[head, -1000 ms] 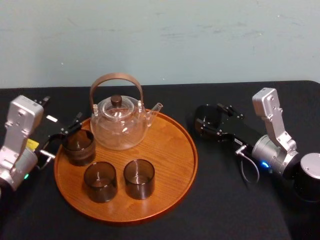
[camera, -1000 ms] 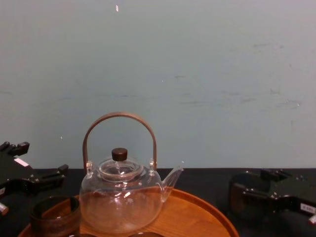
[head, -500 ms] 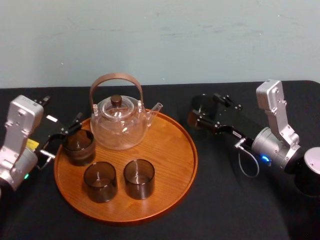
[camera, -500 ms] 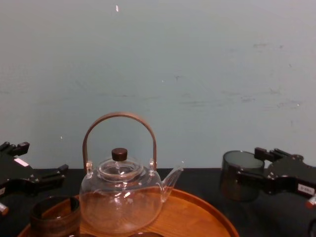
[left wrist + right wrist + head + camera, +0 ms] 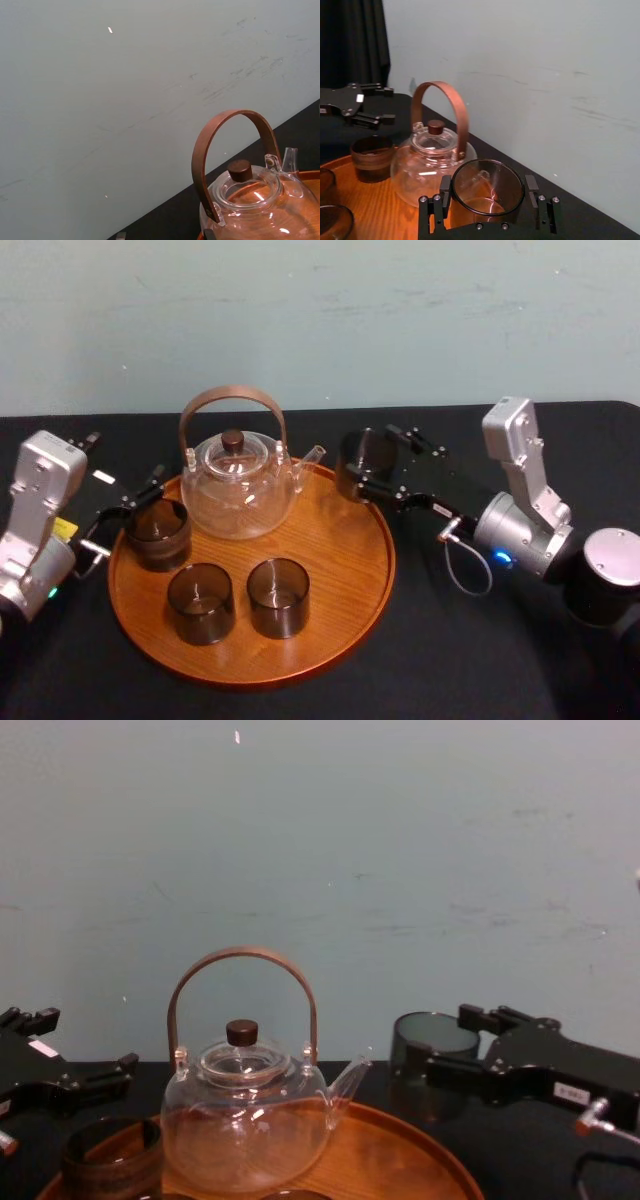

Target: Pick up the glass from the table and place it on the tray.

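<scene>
Right claw (image 5: 488,196) clamped on glass (image 5: 432,1050), held above tray's (image 5: 340,620) right rear rim, clear of table (image 5: 480,660). Left claw (image 5: 130,510) spread open, empty, at tray's left edge.

the glass (image 5: 357,466) is smoky, translucent and glossy. tray (image 5: 340,565): smooth satin orange-brown wood. teapot (image 5: 240,502): clear glossy body, wooden handle and knob. table cover (image 5: 450,665): matt black cloth. wall (image 5: 400,320): matt, scuffed paint.

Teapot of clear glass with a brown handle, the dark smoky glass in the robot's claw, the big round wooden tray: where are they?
Clear glass teapot (image 5: 238,505): head view, its round belly.
Dark smoky glass (image 5: 411,1051): chest view, its side wall.
Round wooden tray (image 5: 335,540): head view, its bare floor.
</scene>
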